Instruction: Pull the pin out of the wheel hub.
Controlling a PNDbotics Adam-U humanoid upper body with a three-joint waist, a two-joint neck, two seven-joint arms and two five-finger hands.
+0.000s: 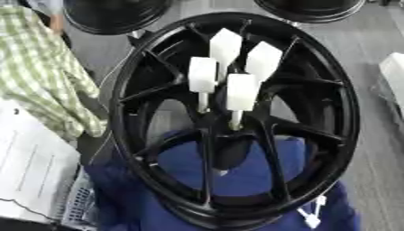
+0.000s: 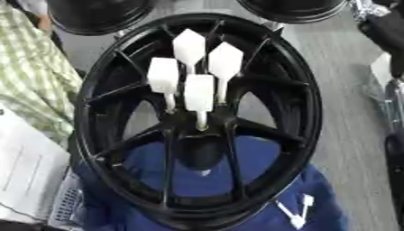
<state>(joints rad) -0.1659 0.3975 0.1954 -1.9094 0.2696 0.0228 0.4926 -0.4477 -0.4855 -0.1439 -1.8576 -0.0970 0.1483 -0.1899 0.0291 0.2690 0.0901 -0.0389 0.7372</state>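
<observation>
**One wheel, four pins standing**

One black wheel [image 1: 236, 122] stood over a blue cloth [image 1: 236, 176]. Four white pins [image 1: 241, 92] stuck in its hub [image 1: 225, 128], clustered close. Two loose white pieces [image 2: 296, 212] lay on the cloth. Of the hands, only part of the right showed, so their grip was unknowable.

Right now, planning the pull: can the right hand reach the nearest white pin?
Probably: the pin stands exposed on the wheel hub, nothing over it, though the hand is only partly in view.

A black, multi-spoke alloy wheel hub [image 2: 87, 135] stands tilted on blue cloth [image 2: 197, 180]; four white, block-headed pins [image 2: 198, 97] stick from its centre.
</observation>
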